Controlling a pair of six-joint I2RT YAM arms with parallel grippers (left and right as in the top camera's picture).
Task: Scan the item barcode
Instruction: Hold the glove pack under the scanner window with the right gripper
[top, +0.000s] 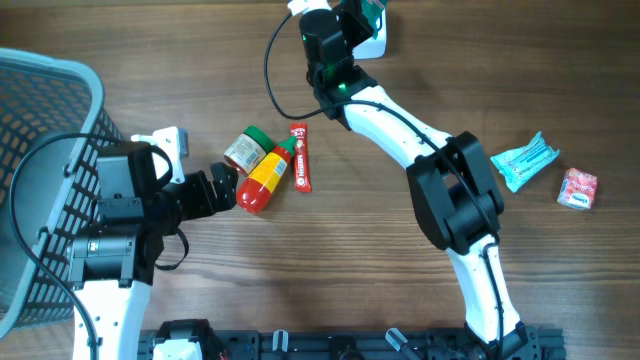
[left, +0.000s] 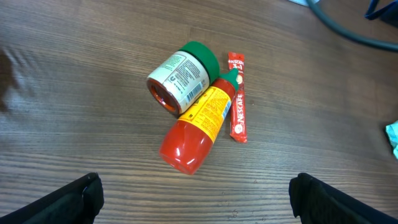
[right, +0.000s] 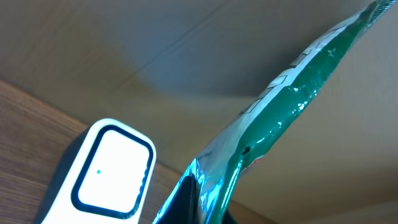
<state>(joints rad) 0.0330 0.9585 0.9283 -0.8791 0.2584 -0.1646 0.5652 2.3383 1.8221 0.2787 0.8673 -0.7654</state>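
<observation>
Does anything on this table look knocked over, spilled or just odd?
The green-lidded jar and the red sauce bottle lie on their sides, pressed together beside a coffee stick, rather than standing upright. Nothing looks spilled or broken.

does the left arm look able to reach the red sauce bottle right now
Likely yes: the left gripper is open and the red sauce bottle lies just ahead with nothing between, though the jar touches its far half.

Brown wood-grain table (top: 560, 290), pale surface (right: 93, 37) behind
</observation>
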